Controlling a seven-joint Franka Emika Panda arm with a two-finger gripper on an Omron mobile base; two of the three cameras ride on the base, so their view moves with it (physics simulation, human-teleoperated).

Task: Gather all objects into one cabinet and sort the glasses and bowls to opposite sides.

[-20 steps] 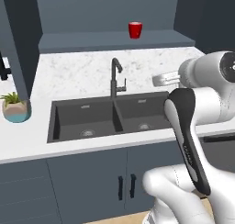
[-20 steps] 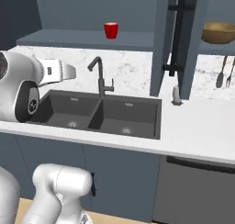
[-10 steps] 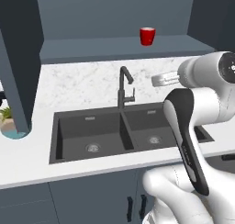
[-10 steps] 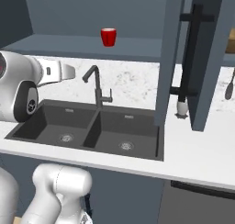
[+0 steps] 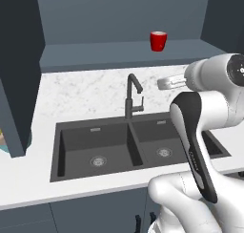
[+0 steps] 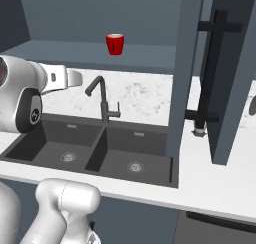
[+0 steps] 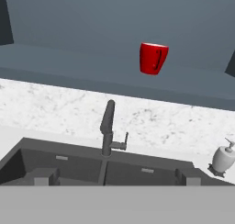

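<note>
Since the red cup [image 7: 153, 58] stood alone on the cabinet [image 5: 119, 55] shelf board, at twelve o'clock above the faucet [image 7: 108, 127], I judged it light, rigid and smooth, best pinched across its straight sides near the rim. I had open shelf on both sides of it; the hanging cabinet door [image 6: 226, 73] at three o'clock crowded that flank. I could not tell how wide the gripper's tips [image 7: 187, 176] stood.

Domestic kitchen. Evidence: double-basin dark sink [image 5: 138, 148] with black faucet [image 5: 132, 96] set in a white marble-look counter [image 6: 220, 183]; open cabinet [image 7: 92, 67] at 12 o'clock; soap dispenser [image 7: 223, 158] at 3 o'clock.
</note>
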